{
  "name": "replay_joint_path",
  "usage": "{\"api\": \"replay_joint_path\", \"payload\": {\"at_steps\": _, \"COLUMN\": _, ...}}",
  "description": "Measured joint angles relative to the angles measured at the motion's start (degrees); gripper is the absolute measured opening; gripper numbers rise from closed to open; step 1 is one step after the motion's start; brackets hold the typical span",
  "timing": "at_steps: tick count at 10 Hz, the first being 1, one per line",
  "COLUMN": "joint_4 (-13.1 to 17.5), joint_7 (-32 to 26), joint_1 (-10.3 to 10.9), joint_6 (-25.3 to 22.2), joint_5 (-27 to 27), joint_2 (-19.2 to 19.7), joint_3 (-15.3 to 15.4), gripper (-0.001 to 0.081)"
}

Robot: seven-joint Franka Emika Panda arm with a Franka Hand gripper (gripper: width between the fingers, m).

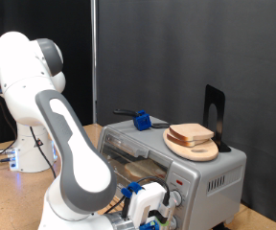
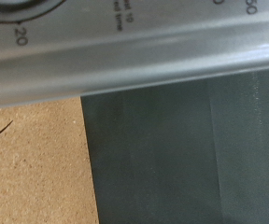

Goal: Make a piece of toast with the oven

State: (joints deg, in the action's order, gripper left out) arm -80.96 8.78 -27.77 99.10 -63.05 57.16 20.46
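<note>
Exterior view: white arm bent over sharply from its base at the exterior view's left, grey elbow low in the foreground, forearm reaching down toward the exterior view's bottom. Gripper (image 1: 149,213) low at the front of the oven (image 1: 200,172), close by the knobs (image 1: 216,184) on its front panel; blue fittings around the jaws, whose spacing cannot be told from here. Two slices of toast (image 1: 191,133) stacked flat on a round wooden plate (image 1: 194,148) atop the oven, toward the exterior view's right. Blue block (image 1: 141,121) with a dark handle also on the oven's top, well to the left of a black upright stand (image 1: 215,115) behind the plate.

Wrist view: very close to the oven's silver front (image 2: 125,56), part of a dial scale with the number 20 visible; dark panel (image 2: 191,159) and brown tabletop (image 2: 32,168) beyond. No fingers in sight here
</note>
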Motion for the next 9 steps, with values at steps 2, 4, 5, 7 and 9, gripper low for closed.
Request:
{"api": "replay_joint_path", "payload": {"at_steps": 2, "joint_4": 0.53, "joint_7": 0.79, "joint_1": 0.02, "joint_6": -0.65, "joint_5": 0.02, "joint_2": 0.55, "joint_3": 0.00, "gripper": 0.0682}}
{"api": "replay_joint_path", "payload": {"at_steps": 4, "joint_4": 0.97, "joint_7": 0.88, "joint_1": 0.02, "joint_6": -0.89, "joint_5": -0.01, "joint_2": 0.93, "joint_3": 0.16, "gripper": 0.0670}}
{"api": "replay_joint_path", "payload": {"at_steps": 5, "joint_4": 1.27, "joint_7": 0.87, "joint_1": 0.06, "joint_6": -0.77, "joint_5": -0.10, "joint_2": 1.23, "joint_3": 0.34, "gripper": 0.0501}}
{"api": "replay_joint_path", "payload": {"at_steps": 7, "joint_4": 1.48, "joint_7": -0.09, "joint_1": 0.81, "joint_6": 0.26, "joint_5": -0.04, "joint_2": 1.86, "joint_3": 0.62, "gripper": 0.0315}}
{"api": "replay_joint_path", "payload": {"at_steps": 9, "joint_4": 1.52, "joint_7": -0.59, "joint_1": 0.98, "joint_6": 0.94, "joint_5": 0.00, "joint_2": 2.55, "joint_3": 0.42, "gripper": 0.0060}}
